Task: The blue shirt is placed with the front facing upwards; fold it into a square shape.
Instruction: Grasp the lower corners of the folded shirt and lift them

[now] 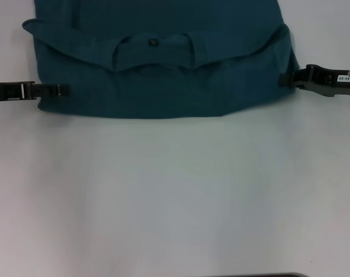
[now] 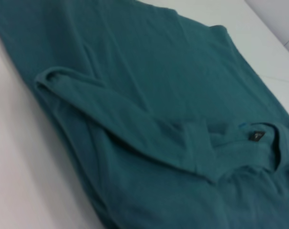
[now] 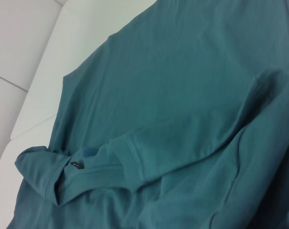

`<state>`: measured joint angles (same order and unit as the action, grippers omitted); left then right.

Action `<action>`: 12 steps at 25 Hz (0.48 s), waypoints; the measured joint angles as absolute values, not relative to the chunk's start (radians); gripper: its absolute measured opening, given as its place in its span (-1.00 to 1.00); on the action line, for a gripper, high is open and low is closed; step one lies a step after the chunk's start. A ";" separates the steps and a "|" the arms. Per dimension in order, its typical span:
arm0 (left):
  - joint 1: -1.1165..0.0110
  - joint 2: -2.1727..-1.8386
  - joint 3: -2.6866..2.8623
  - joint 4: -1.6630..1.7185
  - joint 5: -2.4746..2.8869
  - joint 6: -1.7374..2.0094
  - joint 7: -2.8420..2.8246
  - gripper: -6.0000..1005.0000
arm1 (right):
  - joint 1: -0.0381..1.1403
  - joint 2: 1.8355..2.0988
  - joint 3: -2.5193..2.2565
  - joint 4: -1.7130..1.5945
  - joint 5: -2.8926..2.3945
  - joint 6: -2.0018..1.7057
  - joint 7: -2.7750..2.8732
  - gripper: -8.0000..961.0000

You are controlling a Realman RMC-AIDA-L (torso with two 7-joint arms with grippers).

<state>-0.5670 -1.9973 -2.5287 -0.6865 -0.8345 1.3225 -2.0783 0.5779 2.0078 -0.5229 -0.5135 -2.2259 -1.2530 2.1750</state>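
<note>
The white table (image 1: 175, 196) fills most of the head view, its lower part bare. The blue shirt (image 1: 163, 57) is spread across the upper part of the frame, its neckline with the small black label (image 1: 152, 42) turned up. The left gripper (image 1: 62, 90) is seen at the shirt's left edge and the right gripper (image 1: 286, 79) at its right edge; how far either is opened cannot be told.

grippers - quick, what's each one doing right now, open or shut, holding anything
Left gripper: at the left edge of the blue shirt; open or shut cannot be told.
Right gripper: at the shirt's right edge; cannot be told either.
</note>
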 joint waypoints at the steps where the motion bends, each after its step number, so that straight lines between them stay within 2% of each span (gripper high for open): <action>1: -0.567 -1.996 -2.529 -0.686 -0.828 1.321 -2.078 0.77 | 0.578 2.008 -0.523 -0.513 -2.226 -1.253 2.175 -0.92; 12: -0.574 -1.997 -2.523 -0.682 -0.799 1.312 -2.070 0.77 | 0.579 2.011 -0.523 -0.514 -2.226 -1.250 2.175 -0.92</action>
<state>-0.5742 -1.9966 -2.5233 -0.6823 -0.7990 1.3121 -2.0703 0.5787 2.0106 -0.5231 -0.5136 -2.2259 -1.2501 2.1753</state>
